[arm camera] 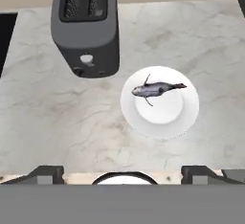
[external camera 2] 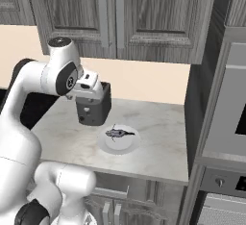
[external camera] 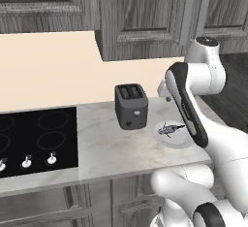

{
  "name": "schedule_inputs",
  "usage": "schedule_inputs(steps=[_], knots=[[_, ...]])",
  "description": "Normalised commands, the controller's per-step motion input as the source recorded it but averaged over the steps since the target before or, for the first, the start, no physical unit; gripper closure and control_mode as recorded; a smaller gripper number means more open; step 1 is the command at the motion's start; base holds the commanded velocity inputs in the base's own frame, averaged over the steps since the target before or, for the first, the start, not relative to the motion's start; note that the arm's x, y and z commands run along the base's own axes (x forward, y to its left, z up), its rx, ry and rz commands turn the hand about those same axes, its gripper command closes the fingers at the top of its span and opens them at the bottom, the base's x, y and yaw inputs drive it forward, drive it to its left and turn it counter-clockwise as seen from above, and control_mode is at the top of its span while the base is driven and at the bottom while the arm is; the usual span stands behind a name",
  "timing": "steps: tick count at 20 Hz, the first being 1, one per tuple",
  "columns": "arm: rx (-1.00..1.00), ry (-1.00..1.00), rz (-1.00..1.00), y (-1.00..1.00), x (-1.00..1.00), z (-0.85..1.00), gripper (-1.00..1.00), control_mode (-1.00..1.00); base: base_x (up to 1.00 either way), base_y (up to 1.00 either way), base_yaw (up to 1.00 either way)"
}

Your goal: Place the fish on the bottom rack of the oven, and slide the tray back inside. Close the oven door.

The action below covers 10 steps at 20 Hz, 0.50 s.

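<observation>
The small dark grey fish lies on a round white plate on the marble counter, also seen as the fish and the fish. My gripper hovers high above the counter's front edge and looks straight down. It is open, its two finger tips far apart with nothing between them, and the fish lies well ahead of them. At the lower right, the oven shows a control strip with a knob. Its door and rack are cut off by the frame edge.
A dark grey toaster stands on the counter just left of the plate. A black cooktop with knobs lies further left. Wood cabinets hang above. A grey appliance front fills the tall column on the right.
</observation>
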Motion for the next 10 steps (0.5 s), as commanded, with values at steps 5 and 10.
schedule_inputs(steps=[5, 10], knots=[[0.00, -0.25, -0.48, -0.03, -0.12, -0.26, -1.00, -1.00, 0.00, 0.00, 0.00], [0.00, -0.14, -0.43, -0.05, -0.01, -0.24, -1.00, -1.00, 0.00, 0.00, 0.00]])
